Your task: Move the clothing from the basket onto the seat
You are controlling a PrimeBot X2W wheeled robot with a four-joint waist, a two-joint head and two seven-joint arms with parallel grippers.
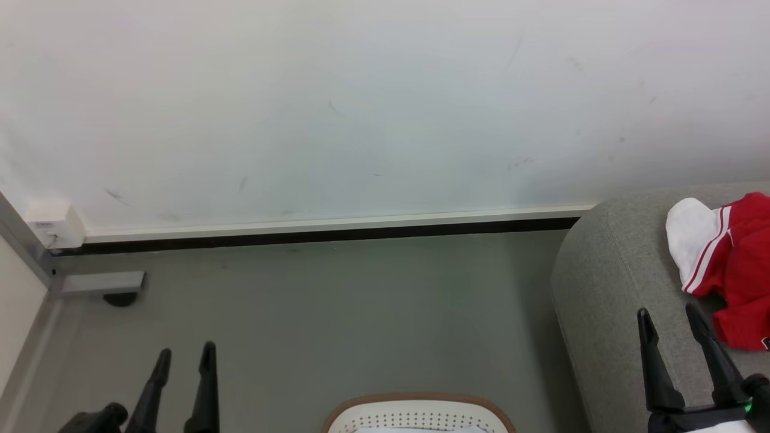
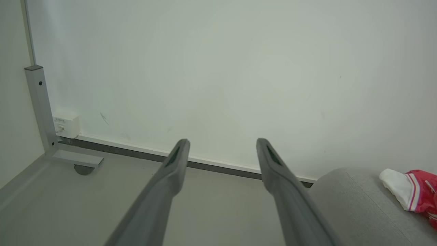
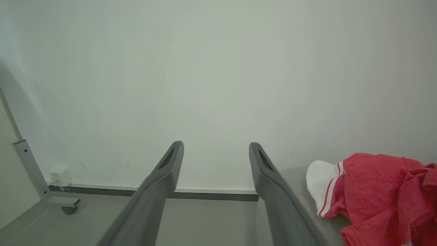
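Red clothing (image 1: 737, 270) with a white panel and red-white striped trim lies crumpled on the grey seat (image 1: 607, 300) at the right; it also appears as clothing (image 3: 379, 198) and clothing (image 2: 413, 191) in the wrist views. The basket (image 1: 418, 415) peeks in at the bottom middle, white perforated wall under a tan rim; a bit of white cloth shows inside. My right gripper (image 1: 669, 316) stands open over the seat's front, just left of the clothing, holding nothing. My left gripper (image 1: 185, 355) is open above the floor, left of the basket.
A white wall with a dark skirting strip (image 1: 325, 231) runs across the back. At the far left stand a grey metal frame leg (image 1: 102, 282) with a caster and a small white wall box (image 1: 54, 225). Grey floor (image 1: 337, 313) lies between wall, basket and seat.
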